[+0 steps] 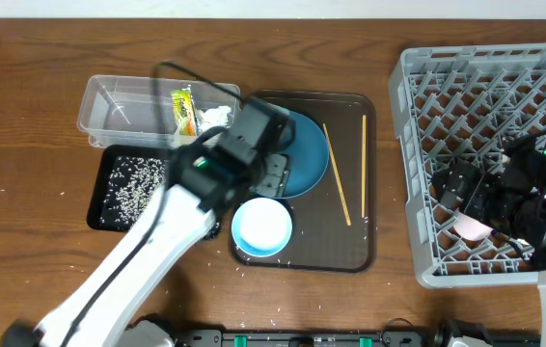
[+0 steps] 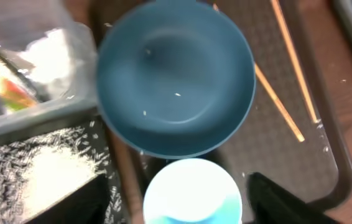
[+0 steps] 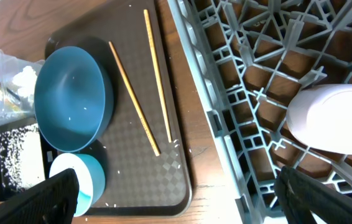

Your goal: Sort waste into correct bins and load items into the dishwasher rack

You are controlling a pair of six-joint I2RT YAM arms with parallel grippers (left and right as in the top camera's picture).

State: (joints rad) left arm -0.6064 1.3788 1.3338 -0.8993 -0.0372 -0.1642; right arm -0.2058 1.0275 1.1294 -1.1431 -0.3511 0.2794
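My left gripper (image 1: 271, 173) (image 2: 177, 186) is open above the brown serving tray. The light-blue bowl (image 1: 261, 227) (image 2: 191, 194) lies below. The big dark-blue bowl (image 1: 304, 159) (image 2: 176, 81) sits just beyond it, with a few rice grains inside. Two chopsticks (image 1: 337, 173) (image 3: 132, 99) lie on the tray to the right. My right gripper (image 1: 471, 198) (image 3: 176, 186) is open over the grey rack (image 1: 505, 87) (image 3: 257, 74). A pink cup (image 1: 473, 228) (image 3: 338, 118) lies in the rack beside it. The white cup is out of view.
The clear tub (image 1: 119, 106) holds the yellow-green wrapper (image 1: 184, 111) (image 2: 2, 78) and the white tissue (image 1: 217, 116) (image 2: 48, 50). The black tray (image 1: 123, 188) (image 2: 33, 168) in front of it holds rice grains. The brown serving tray (image 1: 350, 241) lies between the bins and the rack.
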